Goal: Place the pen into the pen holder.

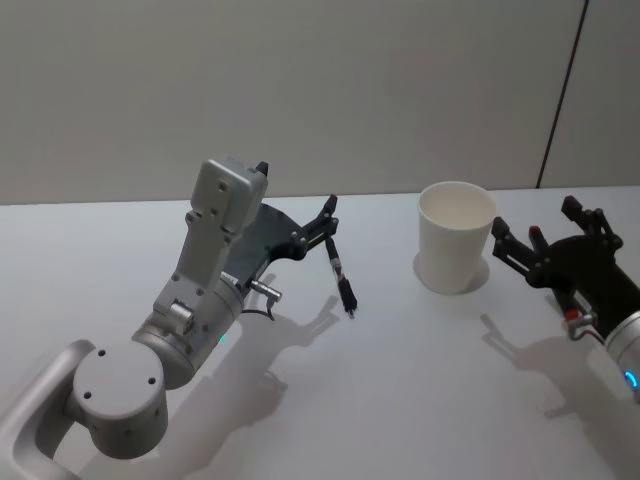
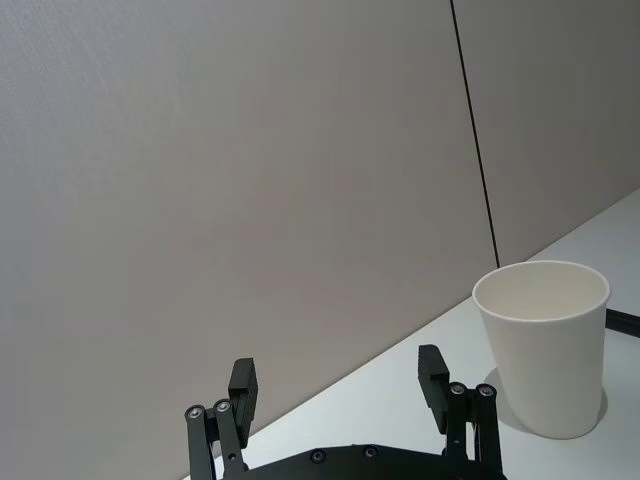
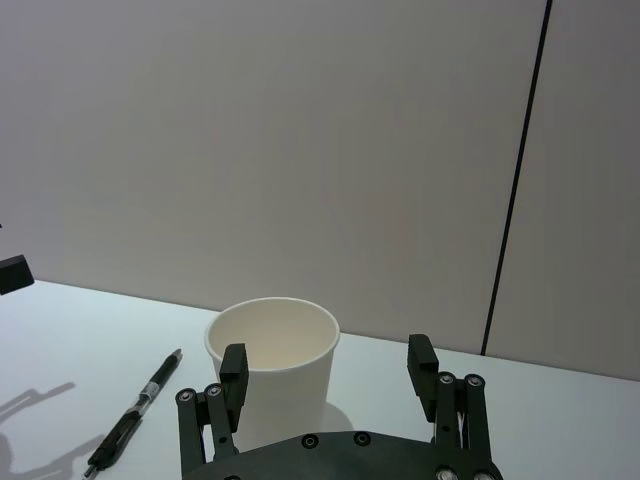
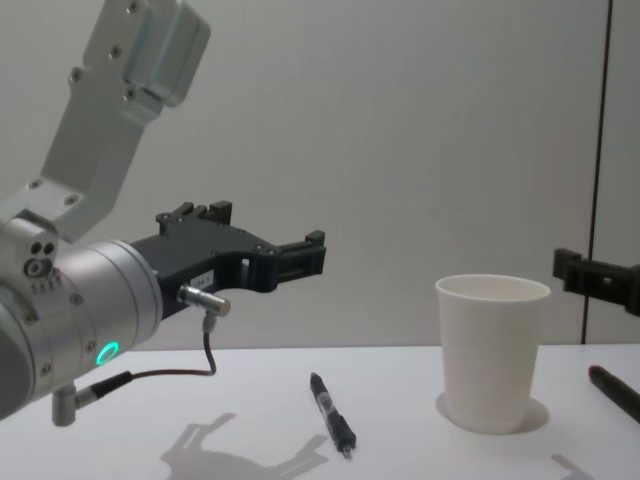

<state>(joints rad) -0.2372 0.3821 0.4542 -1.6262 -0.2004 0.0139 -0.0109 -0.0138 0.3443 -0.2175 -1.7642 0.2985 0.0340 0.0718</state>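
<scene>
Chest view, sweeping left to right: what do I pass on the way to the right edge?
left pincer, open → pen, lying flat → pen holder, upright → right pincer, at the right edge

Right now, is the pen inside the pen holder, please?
No, out: the pen lies flat on the table, left of the upright, empty pen holder.
</scene>
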